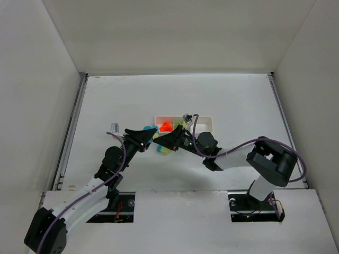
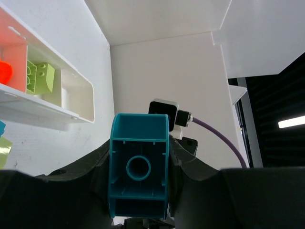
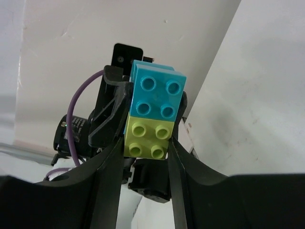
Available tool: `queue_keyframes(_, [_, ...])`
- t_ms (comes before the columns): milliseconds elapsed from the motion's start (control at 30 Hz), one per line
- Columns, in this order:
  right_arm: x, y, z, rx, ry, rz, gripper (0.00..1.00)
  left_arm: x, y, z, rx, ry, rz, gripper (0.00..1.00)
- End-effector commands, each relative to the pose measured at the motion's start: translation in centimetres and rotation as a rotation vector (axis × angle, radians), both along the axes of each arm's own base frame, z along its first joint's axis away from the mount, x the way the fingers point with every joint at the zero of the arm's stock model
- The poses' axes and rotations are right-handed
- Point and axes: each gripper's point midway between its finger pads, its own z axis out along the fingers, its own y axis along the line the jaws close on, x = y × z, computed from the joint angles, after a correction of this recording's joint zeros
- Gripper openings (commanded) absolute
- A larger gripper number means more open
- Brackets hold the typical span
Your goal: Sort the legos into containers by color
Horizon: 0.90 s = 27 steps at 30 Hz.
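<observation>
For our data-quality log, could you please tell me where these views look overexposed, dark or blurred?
Top external: even light, soft shadows on the table. Left wrist: orange-red lego blown out, teal lego sharp, right side dark. Right wrist: stacked legos sharp, background washed out.

— Any writing you can read on the legos or the tray?
— No. You won't find a legible word, label, number or brand on either, in any view.
</observation>
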Motion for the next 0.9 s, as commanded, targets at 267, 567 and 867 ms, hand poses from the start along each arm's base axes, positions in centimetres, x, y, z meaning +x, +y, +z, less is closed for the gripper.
queue_keyframes(267, [1.6, -5.9, 2.2, 0.048, -0.075, -0.099, 0.31, 0.0, 1.2, 0.6, -0.020, -0.043, 0.025, 0.15])
queue_keyframes(567, [7.1, -9.0, -2.0, -0.258, -0.044, -0.264, 0.32, 0.3, 1.0, 0.4, 0.017, -0.046, 0.007, 0.15])
queue_keyframes(867, [12.9, -10.9, -6.5, -0.765, -0.086, -0.462, 0.35, 0.1, -0.7, -1.2, 0.139, -0.053, -0.064, 0.16])
